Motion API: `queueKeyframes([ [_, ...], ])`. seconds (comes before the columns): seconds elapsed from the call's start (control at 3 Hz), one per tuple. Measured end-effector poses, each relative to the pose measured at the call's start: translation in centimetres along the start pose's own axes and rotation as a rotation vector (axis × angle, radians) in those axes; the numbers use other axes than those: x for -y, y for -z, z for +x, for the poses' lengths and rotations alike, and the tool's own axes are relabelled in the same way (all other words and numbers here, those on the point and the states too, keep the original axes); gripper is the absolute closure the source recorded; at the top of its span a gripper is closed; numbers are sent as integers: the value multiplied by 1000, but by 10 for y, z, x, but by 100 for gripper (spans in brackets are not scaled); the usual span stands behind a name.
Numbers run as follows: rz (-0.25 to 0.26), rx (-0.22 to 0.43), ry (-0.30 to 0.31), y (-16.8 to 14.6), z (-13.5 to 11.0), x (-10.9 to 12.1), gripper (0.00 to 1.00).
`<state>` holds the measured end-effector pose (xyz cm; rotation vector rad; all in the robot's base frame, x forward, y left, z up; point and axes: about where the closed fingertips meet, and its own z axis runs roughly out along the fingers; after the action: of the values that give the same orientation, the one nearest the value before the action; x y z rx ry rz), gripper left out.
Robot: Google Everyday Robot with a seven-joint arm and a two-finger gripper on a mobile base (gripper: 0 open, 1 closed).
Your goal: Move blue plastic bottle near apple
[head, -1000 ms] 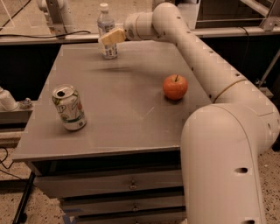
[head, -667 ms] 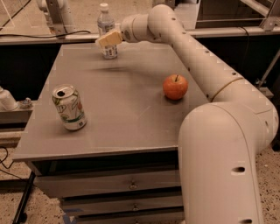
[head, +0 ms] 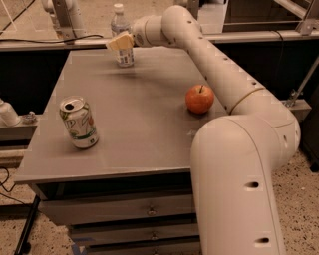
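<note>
The blue plastic bottle (head: 122, 30), clear with a white cap and a pale label, stands upright at the far edge of the grey table (head: 139, 124). My gripper (head: 119, 43) is at the bottle's middle and covers part of its label; whether it holds the bottle does not show. The red-orange apple (head: 200, 98) rests on the table's right side, well to the right of the bottle and nearer the camera. My arm (head: 214, 64) passes just behind the apple.
A green-and-white soda can (head: 79, 123) stands upright on the table's left front. Drawers (head: 124, 211) lie under the tabletop. A metal stand (head: 62, 15) and a rail lie behind the table. My robot's large white body (head: 239, 189) fills the right front.
My gripper has shifted a little to the left across the bottle. The bottle, apple and can have not moved.
</note>
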<state>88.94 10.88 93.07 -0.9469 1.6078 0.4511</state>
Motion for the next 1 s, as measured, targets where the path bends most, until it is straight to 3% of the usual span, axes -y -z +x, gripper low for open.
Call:
queueKeyframes([
  [0.67,44,5,-8,3,3,9,65],
  [1.0,93,11,-16,26,-1,16,88],
])
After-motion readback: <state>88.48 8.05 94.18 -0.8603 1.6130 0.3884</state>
